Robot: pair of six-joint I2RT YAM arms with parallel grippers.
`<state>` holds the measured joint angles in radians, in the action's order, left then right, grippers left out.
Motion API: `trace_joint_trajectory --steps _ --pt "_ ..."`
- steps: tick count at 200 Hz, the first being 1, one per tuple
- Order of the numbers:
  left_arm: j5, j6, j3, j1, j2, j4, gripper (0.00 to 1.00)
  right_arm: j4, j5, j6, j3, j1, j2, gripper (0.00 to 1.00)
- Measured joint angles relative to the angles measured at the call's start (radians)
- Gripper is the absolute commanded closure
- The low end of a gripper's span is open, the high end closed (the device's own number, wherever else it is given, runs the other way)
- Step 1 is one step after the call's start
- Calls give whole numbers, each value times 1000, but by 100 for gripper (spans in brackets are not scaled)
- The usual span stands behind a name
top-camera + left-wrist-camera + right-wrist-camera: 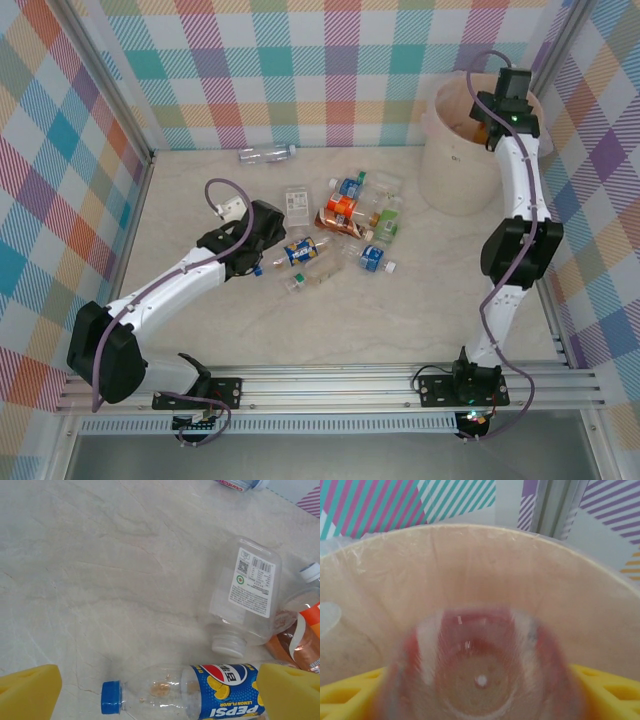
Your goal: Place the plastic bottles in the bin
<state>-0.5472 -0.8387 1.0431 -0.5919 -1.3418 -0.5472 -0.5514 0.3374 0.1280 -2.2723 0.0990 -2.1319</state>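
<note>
The right fingers [607, 692] flank a bottle [480, 675], blurred to a red-and-clear smear above the bin [470, 565]. Whether they pinch it cannot be told. The left fingers [30, 692], cut off by the frame edge, stand spread wide astride a Pepsi bottle [220, 692] lying on the pale marbled tabletop [100, 580]. The other bottles [345, 225] lie jumbled mid-tabletop, with 1 lone bottle [267, 153] by the checked back wall [300, 70].

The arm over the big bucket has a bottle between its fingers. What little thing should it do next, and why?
Probably spread the right fingers wide and let go. The bottle sits between them, and the bin lies open right below it, so the bottle should drop straight in.
</note>
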Motion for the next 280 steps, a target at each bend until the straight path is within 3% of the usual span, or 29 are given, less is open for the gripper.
trace_joint_trajectory --steps 66,104,147,206,246,280 --pt "8 -10 -8 13 0 -3 0 -34 -70 33 -55 0 -20 8" --pt "16 -11 -9 19 0 -3 0 -49 -117 43 1 0 29 0" --pt "34 -18 -9 21 0 -3 0 -25 -218 59 199 -1 235 0" --pt "60 -40 -20 34 -8 -3 0 160 -338 79 604 -54 581 0" --pt "79 -52 -20 37 -24 -4 0 267 -525 96 856 -80 736 0" --pt "92 -63 -20 41 -32 -5 0 266 -667 89 966 -123 794 0"
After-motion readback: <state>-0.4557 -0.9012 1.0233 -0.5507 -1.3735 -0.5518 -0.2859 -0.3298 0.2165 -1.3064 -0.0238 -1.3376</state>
